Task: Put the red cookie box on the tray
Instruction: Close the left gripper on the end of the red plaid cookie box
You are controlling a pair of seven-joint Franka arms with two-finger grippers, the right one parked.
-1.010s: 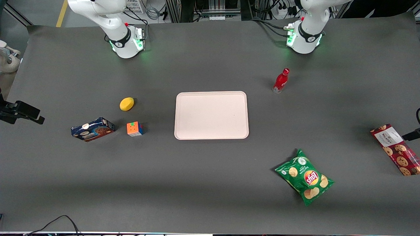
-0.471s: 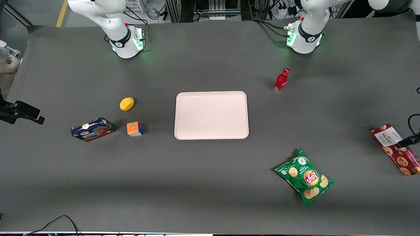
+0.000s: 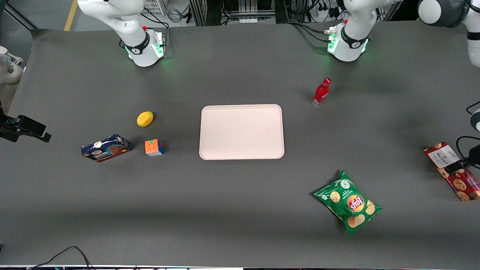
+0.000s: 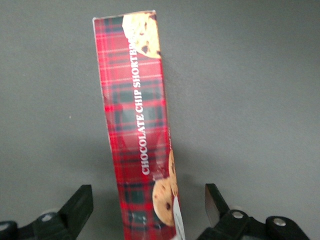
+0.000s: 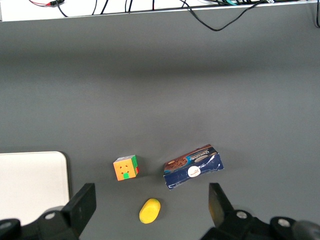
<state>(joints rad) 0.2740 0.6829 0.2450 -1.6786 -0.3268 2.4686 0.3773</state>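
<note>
The red cookie box [image 3: 462, 183], a long dark-red tartan carton with cookie pictures and a white label, lies flat on the mat at the working arm's end of the table, well apart from the tray [image 3: 242, 132]. The pale pink tray sits empty at the table's middle. My left gripper [image 3: 460, 164] hangs just over the box near its label end. In the left wrist view the gripper [image 4: 148, 201] is open, and the box [image 4: 136, 120] runs lengthwise between the two black fingers [image 4: 80, 204] with a gap on each side.
A red bottle [image 3: 321, 92] stands between the tray and the working arm's base. A green chips bag [image 3: 348, 202] lies nearer the front camera than the tray. A yellow lemon [image 3: 144, 119], a colour cube [image 3: 154, 147] and a dark-blue cookie box [image 3: 106, 147] lie toward the parked arm's end.
The left arm has swung into the front view, and its gripper has moved inward from the table's edge to sit over the red cookie box. The box has not moved.
</note>
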